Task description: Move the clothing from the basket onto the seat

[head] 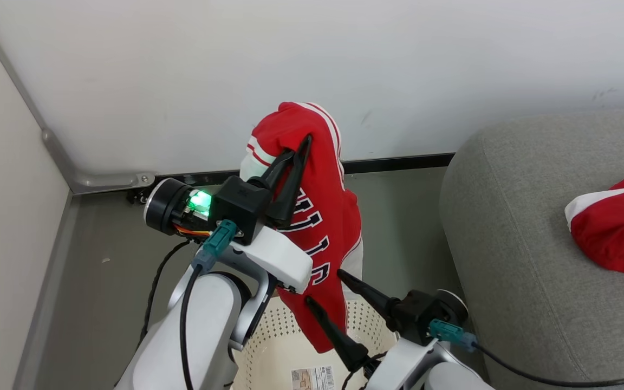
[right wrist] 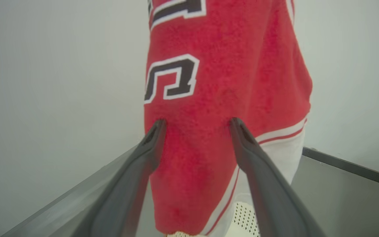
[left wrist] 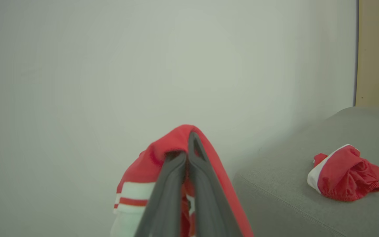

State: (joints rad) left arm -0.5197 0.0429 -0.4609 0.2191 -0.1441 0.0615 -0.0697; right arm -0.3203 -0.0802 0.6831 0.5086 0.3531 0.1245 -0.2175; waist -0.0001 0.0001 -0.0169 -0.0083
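Progress looks half: one red garment [head: 618, 233] lies on grey woven-fabric seat [head: 507, 227]. Left hand [head: 300, 147] clamps lettered red jersey [head: 323, 179]; right hand [head: 323, 286] gapes wide.

Basket [head: 275, 349] partly behind jersey [head: 327, 227]

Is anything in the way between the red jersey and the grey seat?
Nothing visible blocks it. The jersey hangs from the shut left gripper above the basket, and the seat is bare on its near side. Another red garment lies farther along; the open right gripper flanks the jersey's lower end.
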